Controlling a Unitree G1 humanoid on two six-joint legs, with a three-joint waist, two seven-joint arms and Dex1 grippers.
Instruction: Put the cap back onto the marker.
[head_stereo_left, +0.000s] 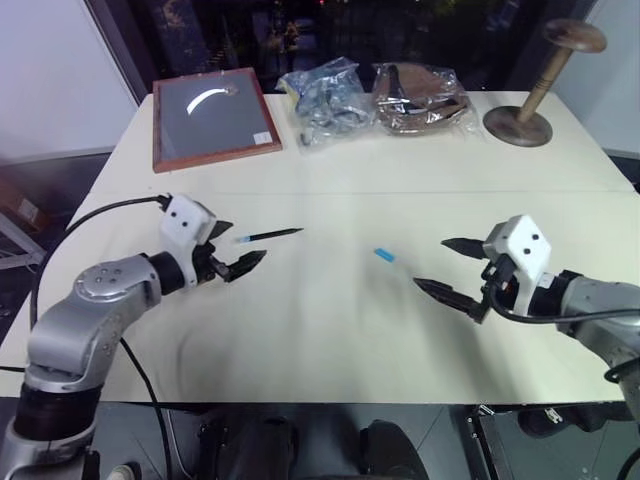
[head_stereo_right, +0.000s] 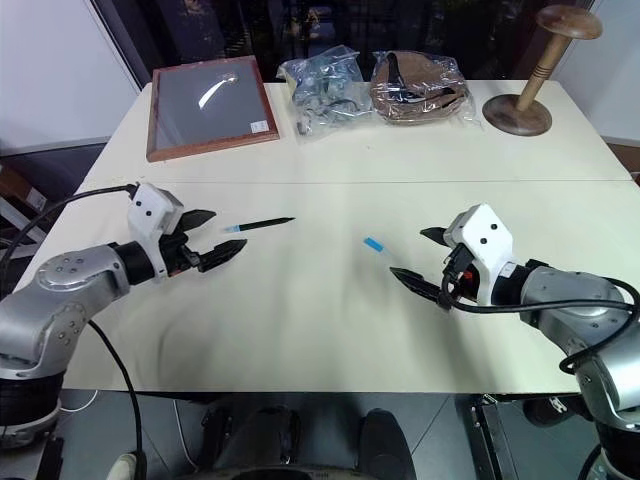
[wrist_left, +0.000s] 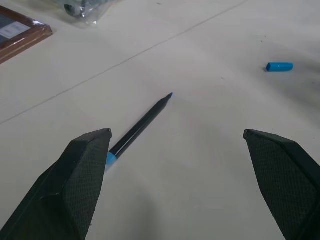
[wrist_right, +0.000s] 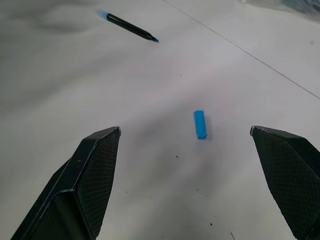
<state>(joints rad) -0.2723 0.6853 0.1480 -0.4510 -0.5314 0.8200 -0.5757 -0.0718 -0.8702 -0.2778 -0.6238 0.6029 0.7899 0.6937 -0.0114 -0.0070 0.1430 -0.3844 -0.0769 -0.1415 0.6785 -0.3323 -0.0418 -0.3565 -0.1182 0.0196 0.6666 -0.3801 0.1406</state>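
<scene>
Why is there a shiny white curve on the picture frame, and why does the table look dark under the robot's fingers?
Left eye view: the curve is lamp glare on the picture frame glass. Right wrist view: soft grey shadows on the table, darkest near the cap.

No readable text, brand, number or sign anywhere. Small white label on the lower right corner of the wooden-framed board (head_stereo_left: 214, 118) at the far left of the desk (head_stereo_left: 330, 330), its print too small to make out. Nothing printed on the marker (wrist_left: 141, 126) or the cap (wrist_right: 200, 124). Nothing legible on the clear plastic bags (head_stereo_left: 378, 100) at the far edge.
</scene>
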